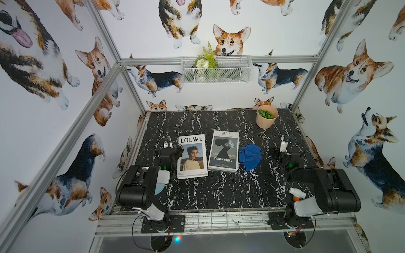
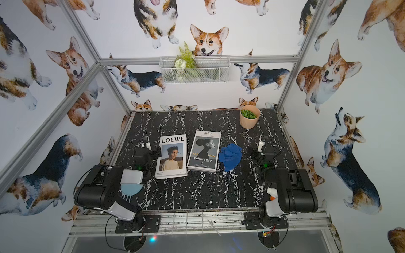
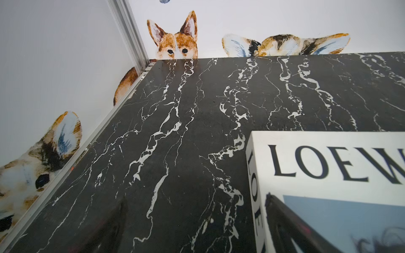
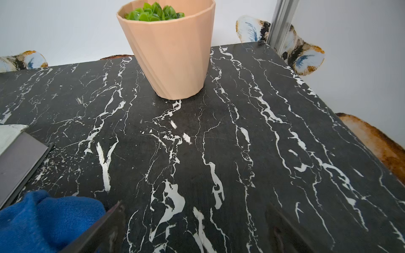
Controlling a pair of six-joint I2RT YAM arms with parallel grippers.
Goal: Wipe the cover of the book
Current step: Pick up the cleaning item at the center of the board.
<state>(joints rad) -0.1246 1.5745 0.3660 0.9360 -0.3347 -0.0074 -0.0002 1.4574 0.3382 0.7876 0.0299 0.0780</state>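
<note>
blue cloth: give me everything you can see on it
The blue cloth is a deep-blue, soft woven-looking rag, crumpled into a loose heap with folds, not spread flat. It lies on the black marble-pattern table, just to the robot's right of the Twins story book; whether it touches the book's edge is unclear. The open right tool stands beside it, holding nothing.

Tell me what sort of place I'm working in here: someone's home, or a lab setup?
Most likely a staged robot test booth, not a lived-in room: a bare aluminium frame carries corgi-print wall panels, and the marble-look tabletop holds props such as the potted plant.
</note>
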